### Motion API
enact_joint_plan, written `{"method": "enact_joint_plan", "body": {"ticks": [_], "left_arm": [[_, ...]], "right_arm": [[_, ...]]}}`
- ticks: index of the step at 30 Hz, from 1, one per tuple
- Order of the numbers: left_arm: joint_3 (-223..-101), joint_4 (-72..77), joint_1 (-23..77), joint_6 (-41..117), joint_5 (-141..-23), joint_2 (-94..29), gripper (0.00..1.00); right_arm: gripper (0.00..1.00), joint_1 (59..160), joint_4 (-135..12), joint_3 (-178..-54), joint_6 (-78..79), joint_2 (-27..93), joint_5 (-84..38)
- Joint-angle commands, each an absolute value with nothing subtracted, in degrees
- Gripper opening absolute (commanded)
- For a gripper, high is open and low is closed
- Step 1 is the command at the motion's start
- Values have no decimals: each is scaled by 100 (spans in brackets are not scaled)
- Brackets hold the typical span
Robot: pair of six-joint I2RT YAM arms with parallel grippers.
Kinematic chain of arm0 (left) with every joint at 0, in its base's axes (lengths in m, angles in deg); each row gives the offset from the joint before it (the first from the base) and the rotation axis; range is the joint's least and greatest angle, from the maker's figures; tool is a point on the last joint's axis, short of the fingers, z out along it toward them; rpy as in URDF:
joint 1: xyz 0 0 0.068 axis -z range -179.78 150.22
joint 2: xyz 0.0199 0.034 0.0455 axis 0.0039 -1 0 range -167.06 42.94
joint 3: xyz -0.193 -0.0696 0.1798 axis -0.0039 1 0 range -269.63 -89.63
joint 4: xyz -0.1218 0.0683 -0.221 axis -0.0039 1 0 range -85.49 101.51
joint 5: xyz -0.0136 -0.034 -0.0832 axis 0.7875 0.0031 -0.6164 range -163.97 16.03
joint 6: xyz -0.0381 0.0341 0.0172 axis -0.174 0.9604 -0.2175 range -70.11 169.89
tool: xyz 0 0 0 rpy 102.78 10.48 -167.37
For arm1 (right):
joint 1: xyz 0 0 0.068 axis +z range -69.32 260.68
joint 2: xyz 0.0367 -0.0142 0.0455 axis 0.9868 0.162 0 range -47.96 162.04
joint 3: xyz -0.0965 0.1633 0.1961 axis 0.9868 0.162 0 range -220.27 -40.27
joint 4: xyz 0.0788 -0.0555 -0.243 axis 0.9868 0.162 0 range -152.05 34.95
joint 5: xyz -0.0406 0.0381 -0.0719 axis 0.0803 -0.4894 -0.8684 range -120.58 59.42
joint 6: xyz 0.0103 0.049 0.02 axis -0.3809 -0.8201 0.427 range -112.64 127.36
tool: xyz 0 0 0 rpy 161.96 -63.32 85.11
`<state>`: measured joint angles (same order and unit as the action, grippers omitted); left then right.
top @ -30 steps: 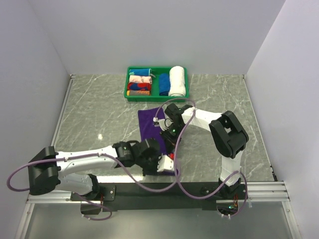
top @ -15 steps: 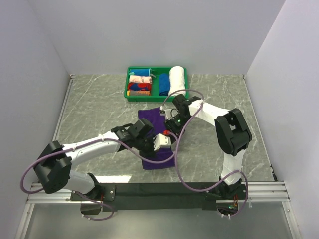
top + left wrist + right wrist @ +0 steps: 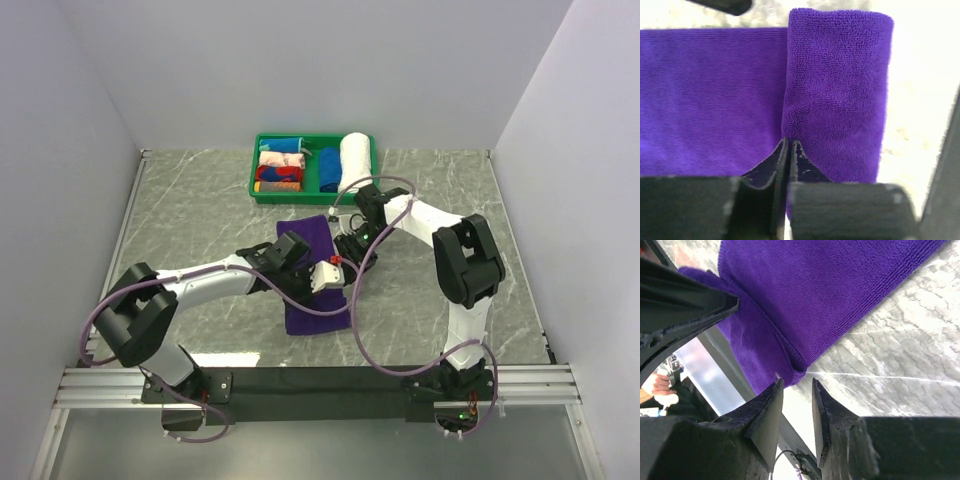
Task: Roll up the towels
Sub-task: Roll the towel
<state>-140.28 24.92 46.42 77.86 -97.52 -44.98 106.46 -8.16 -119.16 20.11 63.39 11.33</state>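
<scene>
Top external: purple towel lies lengthwise near-to-far, left gripper pinching it, right gripper parted.

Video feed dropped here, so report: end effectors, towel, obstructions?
Left end effector shut on purple towel, one end folded over. Right end effector narrowly open at fold edge. Nothing blocking.

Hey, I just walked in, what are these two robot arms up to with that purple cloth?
Both arms are working on the purple towel, which lies on the table in front of a green bin of rolled towels. One end is folded over into a thick band, seemingly the start of a roll; the rest lies flat. The left hand is closed, tips at the fold's edge. The right hand sits slightly open at a corner of the fold, gripping nothing.
</scene>
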Motion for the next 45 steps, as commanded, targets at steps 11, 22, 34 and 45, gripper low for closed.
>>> {"method": "enact_joint_plan", "body": {"ticks": [11,22,34,45], "left_arm": [[-14288,2444,4514,8031,-9365,-4409,42],[-13843,3174,4408,7791,-9198,-1527,67],[-11777,1719,5673,8575,-7565,-364,73],[-11292,208,6684,8575,-7414,-1462,70]], "right_arm": [[36,10257,-395,-12420,2203,6525,1310],[36,10326,-1985,-11366,2194,4029,397],[34,11715,-2539,-11260,1545,5354,835],[31,11900,-2873,-11532,1219,6665,801]]}}
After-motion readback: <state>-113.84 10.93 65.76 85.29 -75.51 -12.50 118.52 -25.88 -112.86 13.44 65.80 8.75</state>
